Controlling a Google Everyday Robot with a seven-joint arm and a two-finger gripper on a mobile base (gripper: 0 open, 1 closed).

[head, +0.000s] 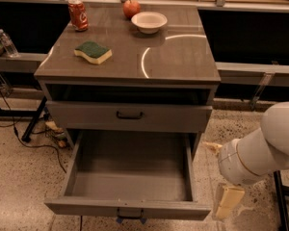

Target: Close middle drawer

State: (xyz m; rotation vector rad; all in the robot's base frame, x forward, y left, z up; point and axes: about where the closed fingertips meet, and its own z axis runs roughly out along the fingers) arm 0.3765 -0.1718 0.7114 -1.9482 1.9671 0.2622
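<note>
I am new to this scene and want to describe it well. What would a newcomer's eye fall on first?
The middle drawer, pulled far out at the bottom centre and empty. Then the white arm at the lower right, its gripper low, close beside the drawer's right front corner. On the cabinet top sit a red can, an apple, a bowl and a sponge.
</note>
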